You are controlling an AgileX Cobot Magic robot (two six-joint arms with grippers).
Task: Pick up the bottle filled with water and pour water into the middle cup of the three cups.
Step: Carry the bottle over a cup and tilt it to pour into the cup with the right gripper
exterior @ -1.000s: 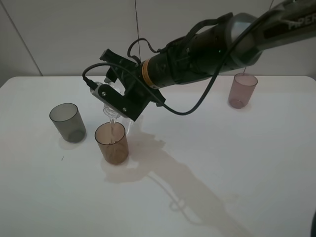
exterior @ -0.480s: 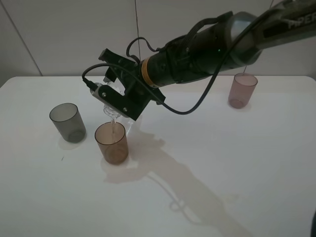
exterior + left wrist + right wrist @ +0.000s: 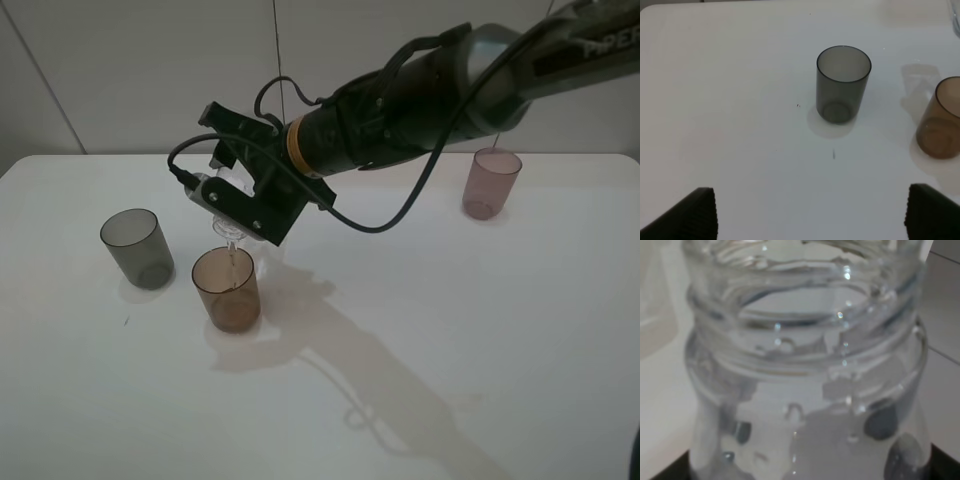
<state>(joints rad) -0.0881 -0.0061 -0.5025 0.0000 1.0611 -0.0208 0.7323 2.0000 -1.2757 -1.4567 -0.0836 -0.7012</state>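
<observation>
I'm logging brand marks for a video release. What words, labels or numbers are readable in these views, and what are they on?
"PER": pale letters on the right arm's casing, at the top right of the high view; the letters before them are blurred, so the word is incomplete.
No print shows on the bottle, grey cup, orange-brown cup or pink cup.

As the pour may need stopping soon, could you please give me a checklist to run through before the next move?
1. Clear plastic bottle mouth over the translucent orange-brown tumbler: ok, the neck tilts down above its rim.
2. Right arm's jaws holding the bottle: ok, shut on it.
3. Water left in the bottle: cannot tell.
4. Fill level in the orange-brown tumbler: cannot tell.
5. Smoky grey tumbler out of the way: ok, upright and apart.
6. Left arm's jaws free: ok, open, nothing between them.
</observation>
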